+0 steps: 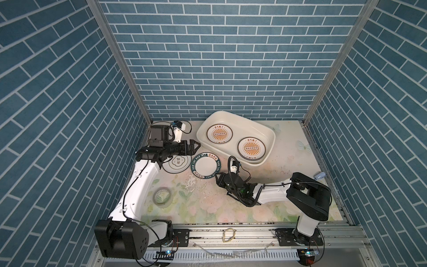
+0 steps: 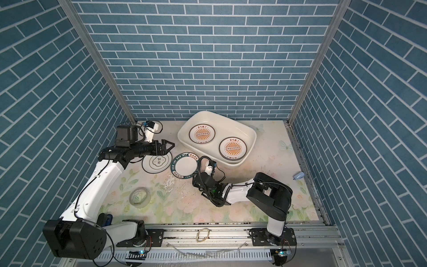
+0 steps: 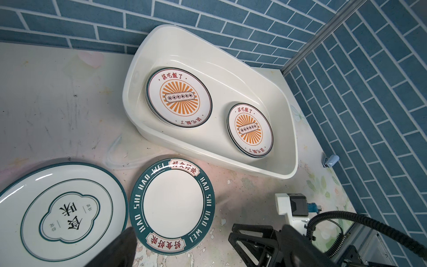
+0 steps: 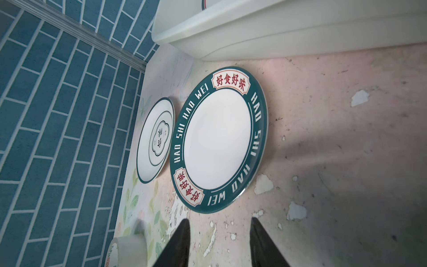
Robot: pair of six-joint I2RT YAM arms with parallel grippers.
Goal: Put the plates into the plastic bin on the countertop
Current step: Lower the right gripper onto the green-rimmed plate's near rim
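Countertop: pale floral print, scuffed and flaking in the middle.

Plastic bin: cream tub at the back of the countertop, set at an angle, one end near the rear wall. It holds two stacks of sunburst plates side by side and apart, one at the far-left end and one at the near-right end. The left wrist view shows several rims under each top plate.

Outside the bin, flat on the countertop just in front of its near wall:
- green-rimmed plate, lettered "HAO SHI HAO WEI"
- quatrefoil plate to its left; edges very close, contact unclear

Left gripper: jaws spread wide, empty, above the countertop beside the bin's left corner and over the far edge of the quatrefoil plate.

Right gripper: fingers parted, nothing between them, low and pointing at the near edge of the green-rimmed plate, tips just short of it.

Tape roll: translucent, lying near the front left, well apart from the plates.

Small pale blue object at the right edge; identity unclear.
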